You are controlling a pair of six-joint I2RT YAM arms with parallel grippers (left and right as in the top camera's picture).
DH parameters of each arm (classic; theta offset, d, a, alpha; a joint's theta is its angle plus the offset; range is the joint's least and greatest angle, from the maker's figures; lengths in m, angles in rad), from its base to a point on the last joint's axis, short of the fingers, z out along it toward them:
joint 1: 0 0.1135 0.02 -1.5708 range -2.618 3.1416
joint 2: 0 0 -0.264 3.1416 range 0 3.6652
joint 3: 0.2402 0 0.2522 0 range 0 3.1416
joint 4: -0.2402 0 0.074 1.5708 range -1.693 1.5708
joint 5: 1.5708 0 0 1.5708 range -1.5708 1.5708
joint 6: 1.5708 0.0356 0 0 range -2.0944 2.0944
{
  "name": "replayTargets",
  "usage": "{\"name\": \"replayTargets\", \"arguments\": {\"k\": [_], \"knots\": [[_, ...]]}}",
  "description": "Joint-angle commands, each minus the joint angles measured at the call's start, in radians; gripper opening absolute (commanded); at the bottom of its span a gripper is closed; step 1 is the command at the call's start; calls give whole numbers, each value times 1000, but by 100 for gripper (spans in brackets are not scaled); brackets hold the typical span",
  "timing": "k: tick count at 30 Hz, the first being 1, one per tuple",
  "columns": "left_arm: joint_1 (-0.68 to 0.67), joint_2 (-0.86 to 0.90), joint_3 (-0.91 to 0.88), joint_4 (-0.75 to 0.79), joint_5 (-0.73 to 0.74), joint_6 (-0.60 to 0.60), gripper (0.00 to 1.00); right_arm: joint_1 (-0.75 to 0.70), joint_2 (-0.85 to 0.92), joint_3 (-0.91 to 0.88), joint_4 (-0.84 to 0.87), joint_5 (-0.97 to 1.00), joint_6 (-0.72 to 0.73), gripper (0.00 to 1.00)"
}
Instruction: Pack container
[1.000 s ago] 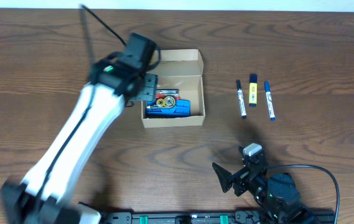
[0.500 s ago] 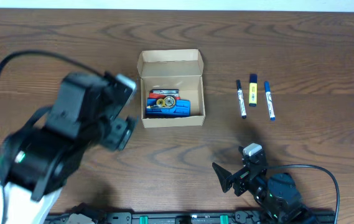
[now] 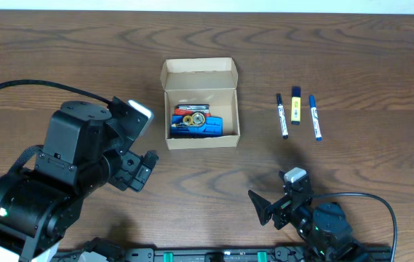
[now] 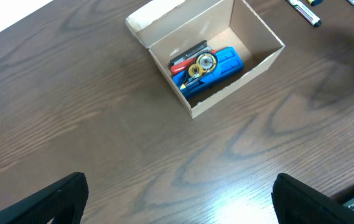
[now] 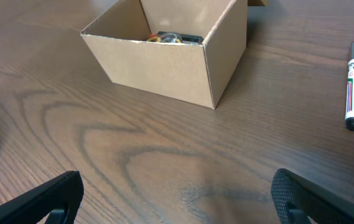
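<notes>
The left gripper (image 4: pixel 178 198) has pulled back from the container (image 3: pixel 201 109), empty, fingers wide apart. The right gripper (image 5: pixel 177 194) has stayed put, fingers apart too.

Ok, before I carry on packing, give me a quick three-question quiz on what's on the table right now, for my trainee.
1. True or false: the box has its lid shut.
2. The markers lie: A) inside the box, B) on the table to the right of the box, C) on top of the box lid.
3. How many markers are lying on the table?

Key: 1 false, the lid stands open; 2 B; 3 three.
</notes>
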Motion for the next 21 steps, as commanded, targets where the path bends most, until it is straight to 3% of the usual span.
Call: {"name": "replayTargets", "arguments": {"k": [1,5,10,11,14,17,21], "knots": [[4,0,0,-6,14,10,95,8,-5,-4,6,13,-17,99],[5,0,0,-6,14,11,95,8,-5,-4,46,1,47,99],[4,0,0,-6,14,11,95,8,-5,-4,93,-146,564,99],[4,0,0,-6,14,11,95,8,-5,-4,93,-153,601,99],[4,0,0,-6,14,11,95,8,-5,-4,117,-137,673,99],[5,0,0,-6,14,11,95,5,-5,-2,179,-129,575,99],[4,0,0,-6,14,11,95,-32,42,28,152,-112,550,99]]}}
